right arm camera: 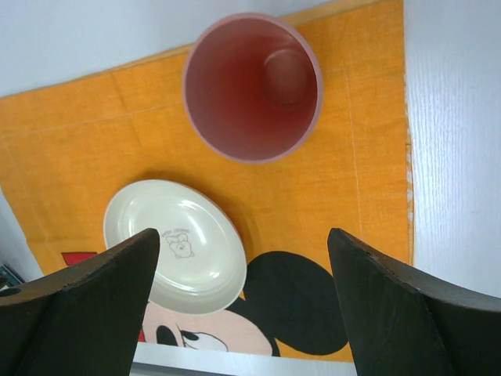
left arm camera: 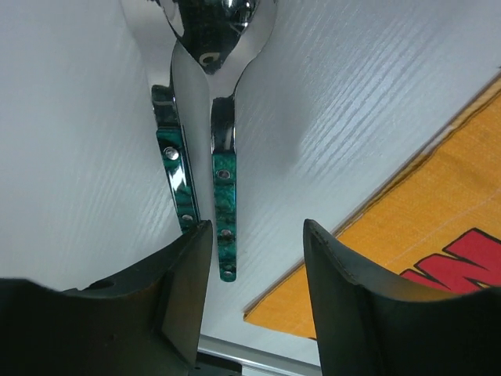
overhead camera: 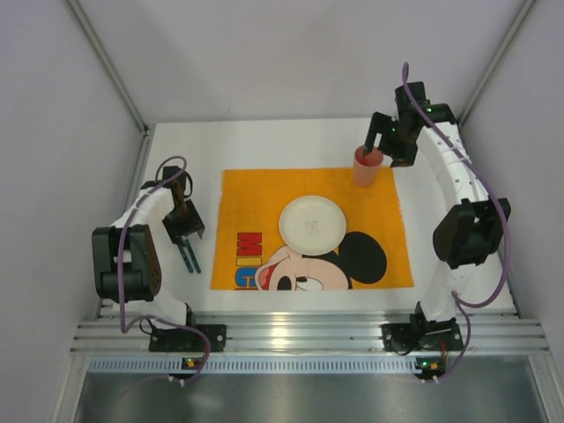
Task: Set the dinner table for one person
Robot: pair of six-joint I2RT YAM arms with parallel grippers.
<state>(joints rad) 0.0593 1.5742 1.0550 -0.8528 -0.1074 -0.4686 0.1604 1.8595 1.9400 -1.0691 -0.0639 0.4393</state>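
A spoon [left arm camera: 224,196] and a second utensil [left arm camera: 175,168], both with green handles, lie side by side on the white dinner table [left arm camera: 78,157], left of the orange placemat [left arm camera: 438,235]. My left gripper [left arm camera: 257,229] is open above their handle ends, holding nothing; it also shows in the top view [overhead camera: 185,234] over the cutlery [overhead camera: 190,258]. A white plate [overhead camera: 312,224] sits mid-placemat and a pink cup [overhead camera: 367,167] stands upright at its far right corner. My right gripper [right arm camera: 243,235] is open and empty above the cup [right arm camera: 252,86] and plate [right arm camera: 176,254].
The orange mouse placemat [overhead camera: 264,189] covers the middle of the table [overhead camera: 264,145]. A silver rail [overhead camera: 308,333] runs along the near edge with both arm bases on it. Grey walls enclose the left, right and back.
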